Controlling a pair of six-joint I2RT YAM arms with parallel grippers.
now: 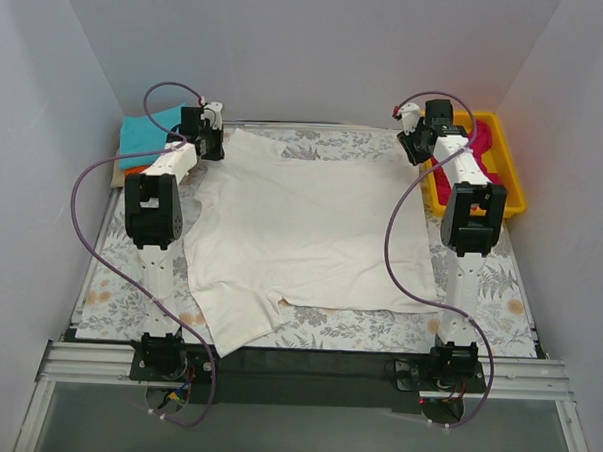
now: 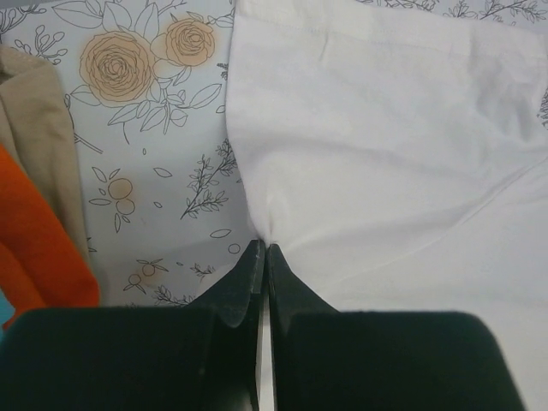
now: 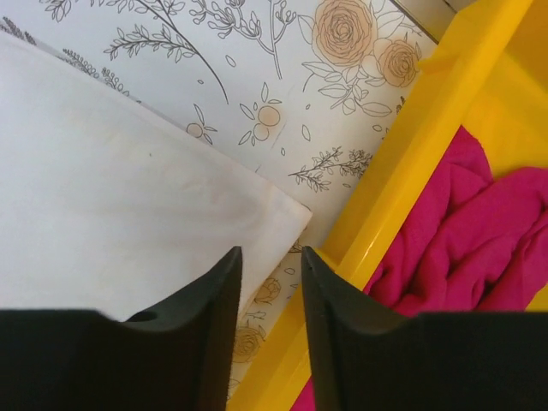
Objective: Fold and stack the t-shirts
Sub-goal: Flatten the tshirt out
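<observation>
The cream-white t-shirt [image 1: 301, 231] lies spread out on the floral table cloth. My left gripper [image 1: 210, 132] is at the shirt's far left edge. In the left wrist view it [image 2: 264, 246] is shut on a puckered bit of that edge [image 2: 377, 145]. My right gripper [image 1: 417, 141] is at the shirt's far right corner. In the right wrist view it [image 3: 270, 253] is open, with the shirt's corner [image 3: 128, 197] just ahead of the gap. The teal t-shirt [image 1: 151, 129] lies on the orange one [image 2: 34, 240] at the far left. The magenta-pink t-shirt [image 3: 479, 231] lies in the bin.
A yellow bin [image 1: 512, 167] stands at the far right, its rim [image 3: 411, 145] close beside my right fingers. A beige cloth [image 2: 38, 145] lies under the orange tee. The floral table cloth [image 1: 327, 322] covers the table. White walls stand on three sides.
</observation>
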